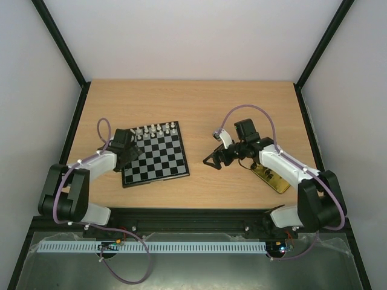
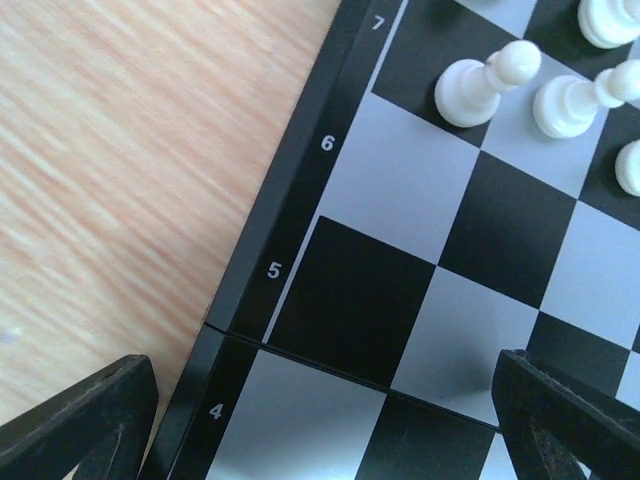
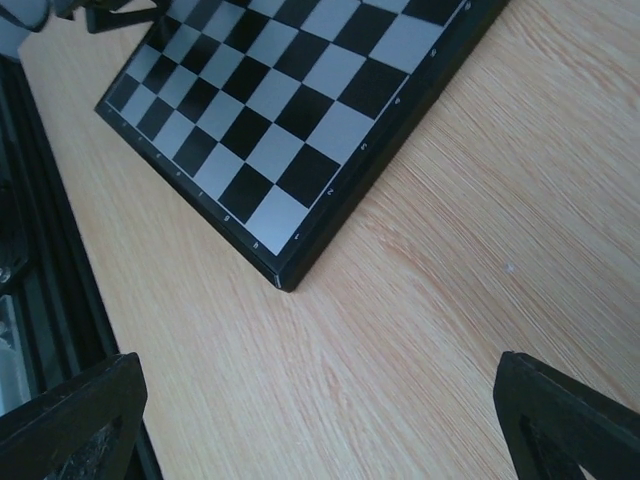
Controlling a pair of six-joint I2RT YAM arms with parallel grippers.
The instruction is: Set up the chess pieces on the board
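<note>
The board [image 1: 158,162] lies left of the table's middle. A row of white chess pieces [image 1: 156,129] stands along its far edge. My left gripper [image 1: 129,154] hangs open low over the board's left rim [image 2: 285,190], one finger [image 2: 80,430] outside the rim and the other over the squares, nothing between them. White pieces [image 2: 480,85] stand just ahead of it. My right gripper [image 1: 213,162] is open over bare wood right of the board, whose near corner [image 3: 285,275] shows ahead of its fingers [image 3: 570,420]. It holds nothing.
A shiny gold tray [image 1: 273,180] lies under the right forearm near the front right. A black frame borders the wooden table [image 1: 242,103], with a black rail along its near edge [image 1: 193,214].
</note>
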